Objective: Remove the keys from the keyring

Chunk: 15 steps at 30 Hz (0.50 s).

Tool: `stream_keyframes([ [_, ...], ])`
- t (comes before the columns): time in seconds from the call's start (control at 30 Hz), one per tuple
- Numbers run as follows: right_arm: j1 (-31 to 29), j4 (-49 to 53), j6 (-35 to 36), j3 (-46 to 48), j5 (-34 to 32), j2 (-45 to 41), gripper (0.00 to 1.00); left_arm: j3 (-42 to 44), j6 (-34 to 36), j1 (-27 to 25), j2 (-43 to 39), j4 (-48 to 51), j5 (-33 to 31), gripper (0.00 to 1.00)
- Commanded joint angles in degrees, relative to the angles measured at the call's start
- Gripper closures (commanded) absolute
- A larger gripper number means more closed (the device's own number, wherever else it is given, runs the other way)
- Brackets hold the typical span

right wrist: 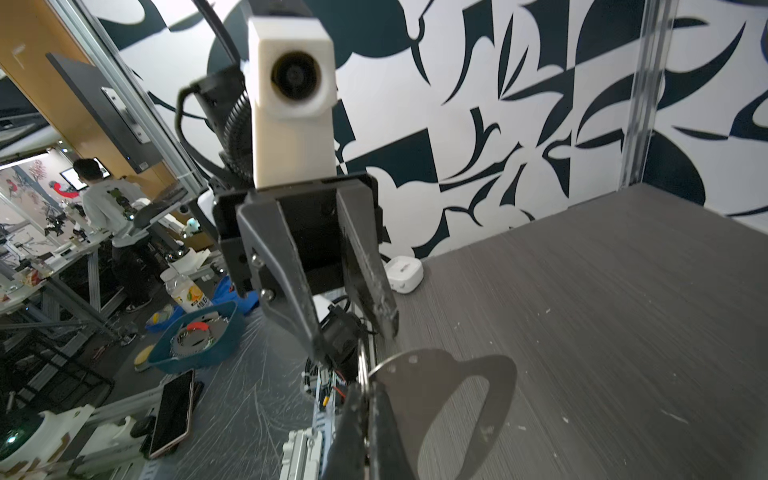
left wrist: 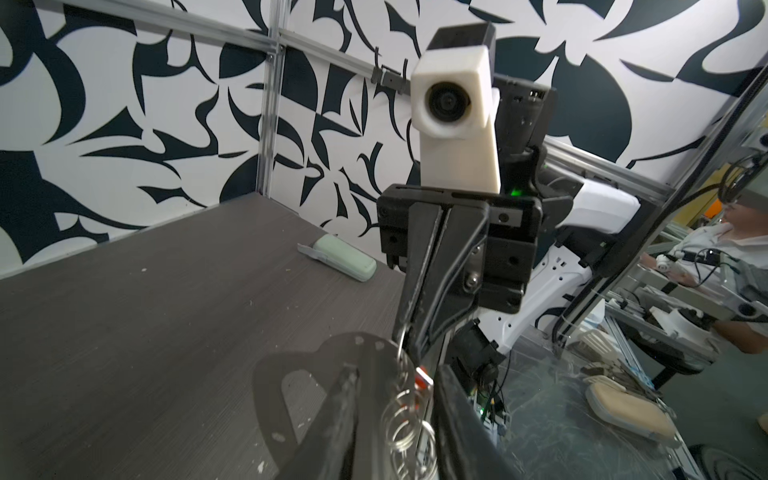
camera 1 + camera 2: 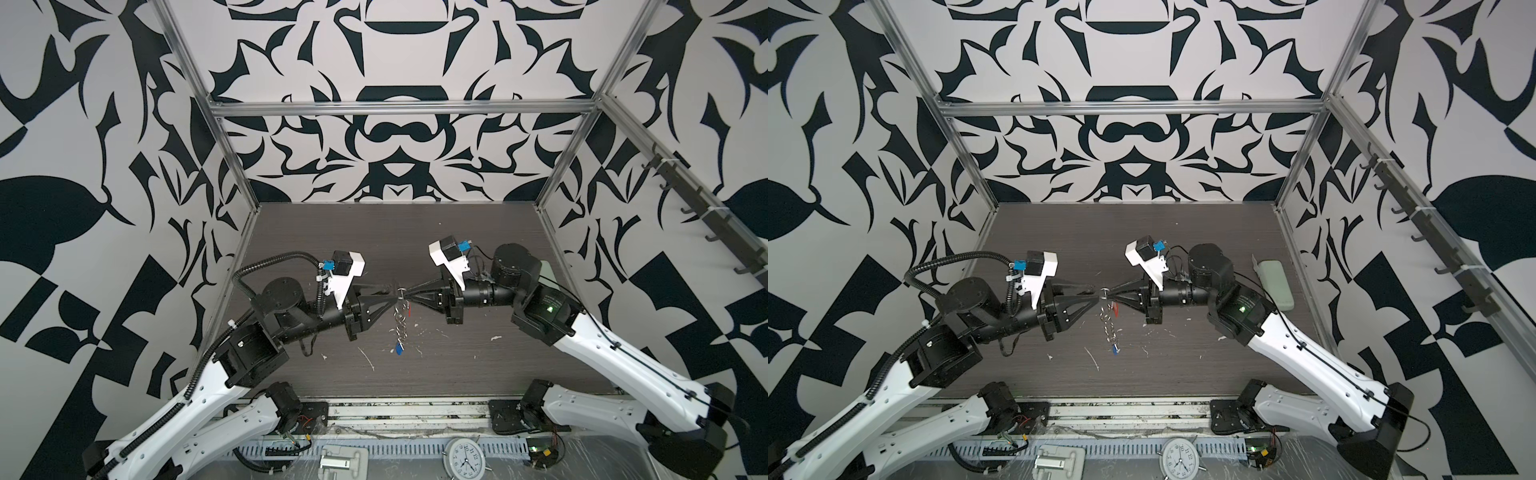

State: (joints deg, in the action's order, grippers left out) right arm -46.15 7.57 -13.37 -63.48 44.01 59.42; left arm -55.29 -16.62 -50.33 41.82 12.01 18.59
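Both arms are meeting nose to nose above the middle of the tabletop [image 3: 457, 232], and the keyring [image 3: 400, 320] is dangling between them. The right gripper [image 3: 410, 293] is pinching the keyring at its very top, its fingers [image 2: 432, 270] pressed fully together on the thin wire, so it is carrying the whole chain. The left gripper [image 3: 392, 292] is standing partly open. Its fingers [image 1: 291, 291] are showing a clear gap in the right wrist view, with rings sitting inside that gap (nothing clamped, as far as I can make out).

The red-tagged key [image 3: 410, 309] is hanging just under the right fingertips, and the blue-tagged key [image 3: 399, 348] is swinging at the chain's lower end. Both are on the chain, so no key is off yet. The pale-green case [image 3: 1273, 282] is lying well apart, behind the right arm.

I am reading this as the set-up of a two-handed hold, early in the job. To my eye the next move is calling for the left fingers to close on the red-tagged key or the ring beside it while the right grip is holding firm. The key then needs working round the split coil, which takes careful aim on wire this fine.
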Motion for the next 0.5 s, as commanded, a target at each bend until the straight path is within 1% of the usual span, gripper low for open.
stream_keyframes([
  [0.0, 0.22, 9.84, 4.80, -5.51, 1.79, -0.41, 1.00, -5.12, 2.15, -0.12, 2.60, 10.18, 3.75, 0.69],
  [0.1, 0.27, 14.20, 6.02, -7.68, 2.74, 0.66, 1.00, -8.50, 3.31, -0.11, 5.27, 15.62, 5.12, 0.76],
  [0.3, 0.33, 20.15, 7.89, -10.91, 4.61, 2.96, 1.00, -12.83, 5.12, -0.12, 8.79, 20.98, 8.10, 0.78],
  [0.43, 0.30, 21.75, 8.61, -12.05, 4.97, 3.77, 1.00, -14.61, 5.55, -0.12, 11.02, 23.45, 9.62, 0.78],
  [0.47, 0.28, 21.91, 8.70, -12.23, 4.99, 3.94, 1.00, -14.83, 5.62, -0.09, 11.33, 23.75, 9.88, 0.80],
])
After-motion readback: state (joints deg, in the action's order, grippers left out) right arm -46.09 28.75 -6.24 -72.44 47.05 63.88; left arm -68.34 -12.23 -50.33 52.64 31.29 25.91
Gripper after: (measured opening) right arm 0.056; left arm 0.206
